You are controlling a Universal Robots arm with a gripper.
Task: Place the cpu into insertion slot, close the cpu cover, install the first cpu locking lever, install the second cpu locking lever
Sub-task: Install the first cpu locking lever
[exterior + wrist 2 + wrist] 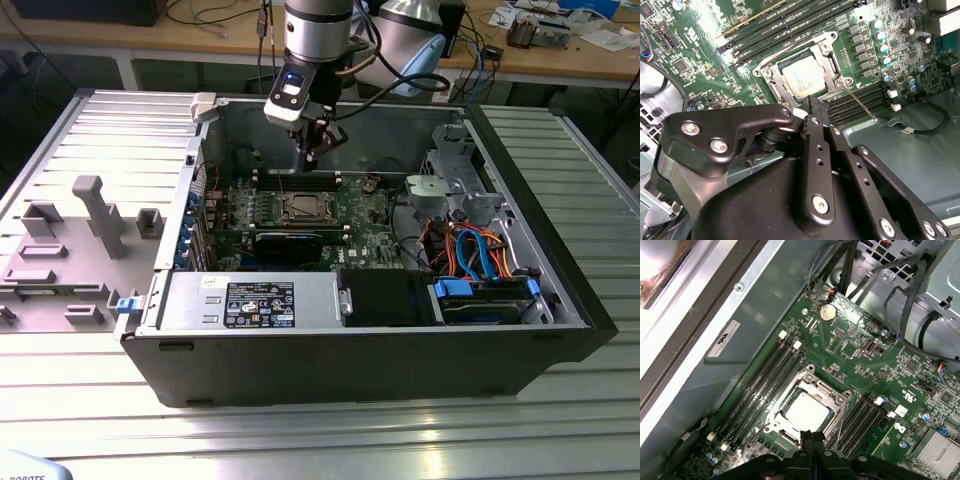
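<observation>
The cpu (802,80) (805,412) is seated in the insertion slot (283,208), near the middle of the green circuit board (370,215) (700,55) (850,365). Its top is seen as a plain, pale silver-grey square with faint print. The cpu cover (830,59) (830,390) is laid flat around it, and the chip's top shows through the large window of the thin silver frame. A thin metal lever (862,105) is seen running out from one corner of the slot, slanted across the long black memory slots (855,102); whether it is latched cannot be told. More long black slots (765,385) are set along the opposite side of the slot.

The gripper (310,155) (817,102) (812,437) is held above the board, just beside the edge of the slot. In both wrist views its two black fingers are pressed together and nothing is gripped between them. Contact with the board cannot be made out.

The board is mounted on the floor of an opened black computer case (350,370). In the same case, a grey metal box with a label (260,303) is fitted along the near wall. A silver drive cage (450,180) and a bundle of orange and blue cables (470,250) are held at the end toward the exterior view's right. A round coin battery (827,312) is set near one edge of the board.

The case is laid on a ribbed metal table (300,440), and a grey fixture tray (60,270) is placed beside it at the exterior view's left.
</observation>
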